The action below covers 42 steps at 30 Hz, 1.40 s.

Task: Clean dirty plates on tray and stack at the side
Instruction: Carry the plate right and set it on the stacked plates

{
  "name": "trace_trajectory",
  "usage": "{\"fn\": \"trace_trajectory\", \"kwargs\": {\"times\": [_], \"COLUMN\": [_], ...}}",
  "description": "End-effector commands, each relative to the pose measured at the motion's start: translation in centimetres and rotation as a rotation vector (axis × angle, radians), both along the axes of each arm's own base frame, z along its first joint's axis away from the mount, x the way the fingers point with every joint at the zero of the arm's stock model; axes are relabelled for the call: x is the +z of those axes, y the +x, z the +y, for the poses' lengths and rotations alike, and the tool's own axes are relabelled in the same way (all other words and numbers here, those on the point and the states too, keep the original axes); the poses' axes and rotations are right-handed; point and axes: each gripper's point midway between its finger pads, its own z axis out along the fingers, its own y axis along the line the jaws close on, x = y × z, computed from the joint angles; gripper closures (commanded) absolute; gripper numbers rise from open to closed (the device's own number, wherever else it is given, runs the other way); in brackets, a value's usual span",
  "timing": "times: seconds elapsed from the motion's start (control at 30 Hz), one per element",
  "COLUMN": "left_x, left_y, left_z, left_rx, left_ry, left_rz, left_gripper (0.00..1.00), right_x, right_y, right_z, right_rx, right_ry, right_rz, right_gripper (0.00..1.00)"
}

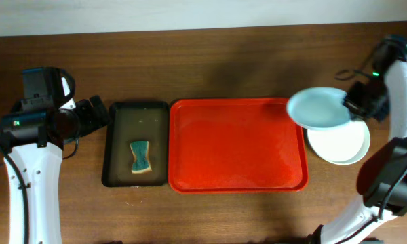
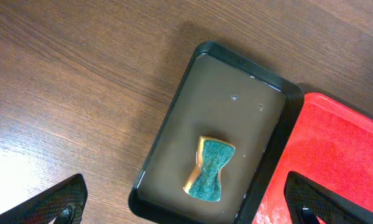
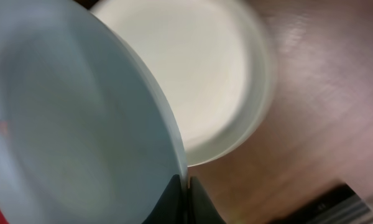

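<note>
Overhead: right end effector [image 1: 356, 103] grips a round pale mint-white plate [image 1: 317, 108] partly over stacked plates [image 1: 344, 148] beside the red rectangular plastic tray [image 1: 237, 186]. Left wrist: left end effector [image 2: 186, 202] gapes empty. Right wrist: thin rim pinch may slip, dropping it askew.

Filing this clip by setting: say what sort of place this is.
Likely a lab bench staged for dishwashing practice, not a real kitchen: a wooden table, a sponge in a dark tray, a red tray, and pale plates beside it, one held by the right gripper.

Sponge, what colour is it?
The sponge is teal-green with a yellow edge; left wrist view shows it best.
</note>
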Motion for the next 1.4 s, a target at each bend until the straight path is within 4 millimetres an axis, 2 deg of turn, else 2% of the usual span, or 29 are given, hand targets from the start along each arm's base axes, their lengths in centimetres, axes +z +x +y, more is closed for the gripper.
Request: {"fn": "trace_trajectory", "kwargs": {"times": [0.0, 0.1, 0.2, 0.27, 0.33, 0.4, 0.47, 0.53, 0.63, 0.77, 0.9, 0.93, 0.97, 1.0, 1.37], "left_x": [0.6, 0.6, 0.6, 0.6, 0.6, 0.6, 0.6, 0.6, 0.6, 0.6, 0.6, 0.6, 0.6, 0.6, 0.6], "left_y": [0.1, 0.1, 0.1, 0.1, 0.1, 0.1, 0.1, 0.1, 0.1, 0.1, 0.1, 0.1, 0.1, 0.1, 0.1], "left_z": [-0.1, -0.1, -0.1, -0.1, -0.1, -0.1, -0.1, -0.1, -0.1, -0.1, -0.1, -0.1, -0.1, -0.1, -0.1], "left_rx": [0.006, 0.006, 0.006, 0.006, 0.007, 0.007, 0.006, 0.007, 0.006, 0.007, 0.007, 0.006, 0.007, 0.006, 0.006], "left_ry": [-0.008, -0.008, -0.008, -0.008, -0.008, -0.008, -0.008, -0.008, -0.008, -0.008, -0.008, -0.008, -0.008, -0.008, -0.008], "left_rz": [-0.02, -0.02, -0.02, -0.02, -0.02, -0.02, -0.02, -0.02, -0.02, -0.02, -0.02, -0.02, -0.02, -0.02, -0.02], "left_gripper": [0.01, 0.01, 0.01, 0.01, 0.01, 0.01, 0.01, 0.01, 0.01, 0.01, 0.01, 0.01, 0.01, 0.01, 0.01], "right_x": [-0.6, -2.7, -5.6, -6.8, -7.0, -7.0, -7.0, -7.0, -7.0, -7.0, -7.1, -7.1, -7.1, -7.1, -7.1], "right_y": [-3.2, -6.0, -7.8, -7.9, -7.3, -6.0, -5.5, -4.7, -3.1, -0.9, -0.3, -0.2, -0.1, -0.1, -0.1], "right_z": [-3.1, -4.9, -5.3, -4.9, -4.4, -2.9, -2.1, -0.5, 3.0, 10.0, 15.1, 15.6, 16.0, 16.5, 16.5], "right_rx": [-0.114, -0.203, -0.246, -0.237, -0.17, -0.073, -0.028, 0.09, 0.294, 0.65, 0.835, 0.852, 0.863, 0.879, 0.879], "right_ry": [0.018, 0.048, 0.069, 0.077, 0.088, 0.142, 0.143, 0.172, 0.207, 0.202, 0.189, 0.186, 0.185, 0.184, 0.184], "right_rz": [0.037, 0.09, 0.12, 0.121, 0.105, 0.062, 0.064, 0.051, 0.031, 0.031, 0.033, 0.029, 0.025, 0.027, 0.025], "right_gripper": [0.96, 0.96, 0.96, 0.95, 0.84, 0.69, 0.62, 0.6, 0.57, 0.57, 0.57, 0.55, 0.46, 0.01, 0.02]}}
